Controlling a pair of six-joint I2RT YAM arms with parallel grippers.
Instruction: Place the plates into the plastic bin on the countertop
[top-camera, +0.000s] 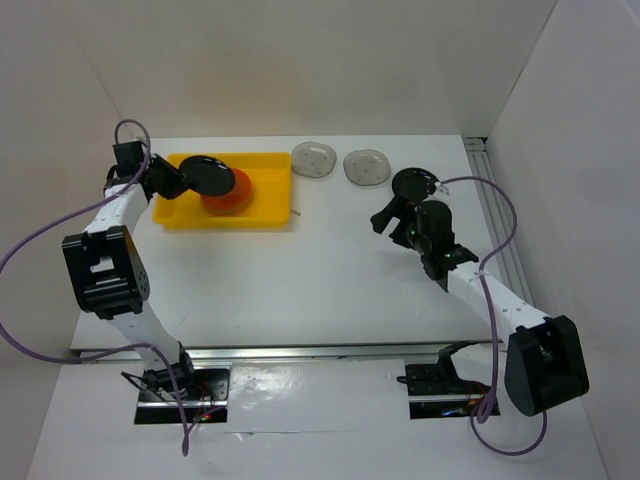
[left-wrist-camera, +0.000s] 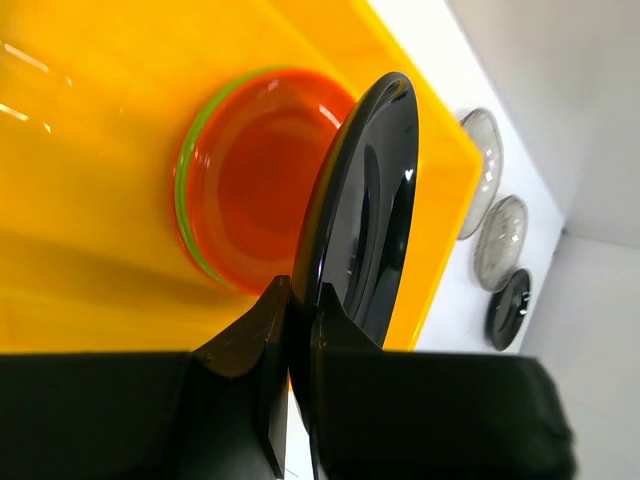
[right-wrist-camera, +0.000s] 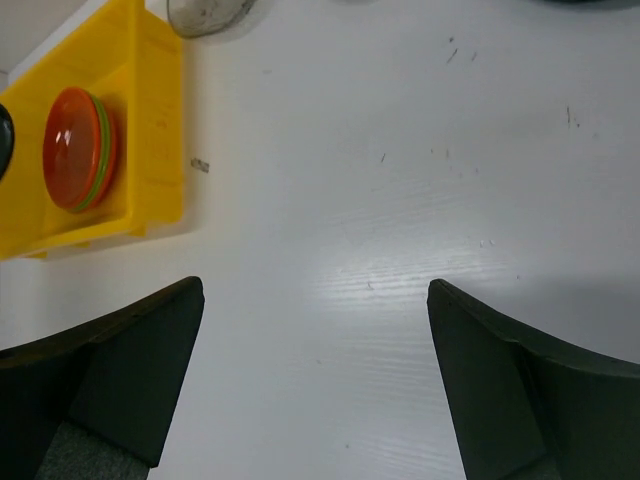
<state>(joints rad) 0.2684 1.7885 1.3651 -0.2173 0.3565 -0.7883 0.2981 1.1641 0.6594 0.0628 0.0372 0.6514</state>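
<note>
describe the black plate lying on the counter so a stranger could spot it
Find the bright yellow rectangular plastic bin at the back left of the white countertop. To its right lie two translucent grey rounded-square plates, then the glossy black round plate. It is the row's only dark one; the second black plate is gripped by the left tool over the bin.

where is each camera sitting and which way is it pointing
Top external: above and behind the arms, looking down on the countertop; both arms show, bases nearest.
Left wrist: on the left arm over the yellow bin, looking along the left gripper, shut on a black plate.
Right wrist: on the right arm, looking down at the countertop between the fingers of the open right gripper.
Shared: all three views show the bin and its orange-topped plate stack.
</note>
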